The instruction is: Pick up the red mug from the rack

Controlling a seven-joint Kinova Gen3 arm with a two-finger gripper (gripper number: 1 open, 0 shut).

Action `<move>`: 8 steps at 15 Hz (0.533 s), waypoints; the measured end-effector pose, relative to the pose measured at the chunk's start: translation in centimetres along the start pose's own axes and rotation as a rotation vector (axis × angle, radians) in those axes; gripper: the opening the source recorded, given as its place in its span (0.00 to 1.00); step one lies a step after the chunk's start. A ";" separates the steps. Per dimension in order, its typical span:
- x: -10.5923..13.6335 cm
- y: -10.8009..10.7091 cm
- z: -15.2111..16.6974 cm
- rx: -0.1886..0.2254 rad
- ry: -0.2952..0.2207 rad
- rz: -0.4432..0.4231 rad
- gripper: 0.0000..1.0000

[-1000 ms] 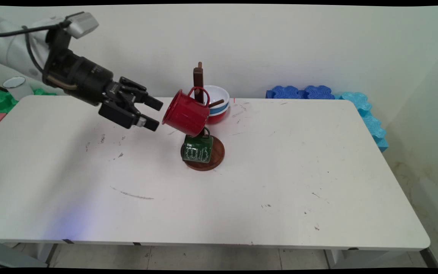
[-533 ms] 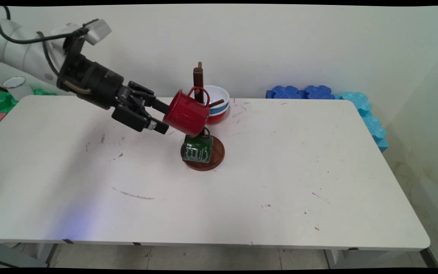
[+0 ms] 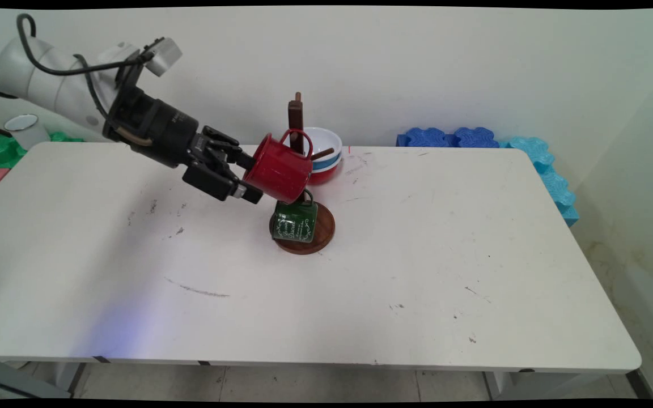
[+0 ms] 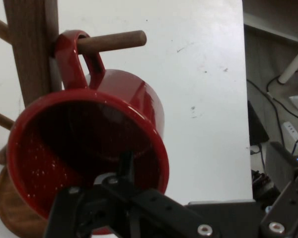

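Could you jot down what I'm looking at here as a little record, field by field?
gripper: black two-finger gripper, open, one finger inside the red mug's mouth, the other outside its rim
red mug: hangs tilted by its handle on a peg of the wooden mug tree
green mug: hangs lower on the same tree, over its round base
bowls: stacked bowls behind the tree
table: white table, scuffed
foam pieces: blue foam pieces along the far right edge

Glossy red enamel mug [image 3: 279, 169], matt wooden rack [image 4: 32, 47], scuffed white table [image 3: 360, 283]
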 end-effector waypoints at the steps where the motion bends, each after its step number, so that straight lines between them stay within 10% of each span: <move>1: 0.0 0.0 0.2 0.002 -0.002 0.000 1.00; 7: 0.1 -0.3 0.9 0.012 -0.009 0.004 1.00; 8: 0.1 -0.3 1.0 0.015 -0.009 0.004 0.00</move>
